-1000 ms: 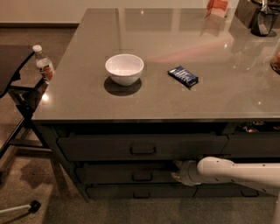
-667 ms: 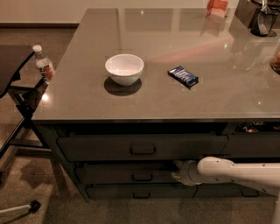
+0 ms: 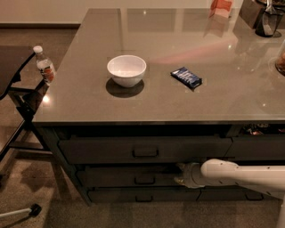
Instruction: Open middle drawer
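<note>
The middle drawer [image 3: 116, 177] sits under the near edge of the worktop [image 3: 89, 102], second in a stack of three. The taller-fronted drawer [image 3: 98, 150] is above it and the thinnest drawer [image 3: 111, 196] below. Its front looks flush or nearly so, so you should judge it as not yet pulled out. Its small loop handle [image 3: 144, 180] is at the centre of the front, in deep shadow.

Starting at the left, a water bottle [image 3: 45, 67] stands just off the left edge of the worktop on a dark side stand [image 3: 13, 67] that is cut off by the frame. Neither bears on your task. A white bowl [image 3: 126, 70] rests towards the near left part of the worktop. A blue packet [image 3: 186, 77] lies flat to its right, well apart from it. Both sit back from the near edge, so a sliding drawer should not disturb them.

Lower down, the claw [image 3: 181, 174] is at the middle drawer's front, just right of the handle and not on it. The white arm [image 3: 240, 174] reaches in low from the right, level with that drawer, which suits a straight outward pull. The claw is open, but you cannot tell whether it touches the front, because the wrist blocks the tip and the shadow swallows the rest.

At the far right, an orange carton [image 3: 221, 6] and a dark vessel [image 3: 268, 20] are cut off by the top edge. Something cluttered shows in a recess [image 3: 256, 130] under the right near edge, too dim to name.
</note>
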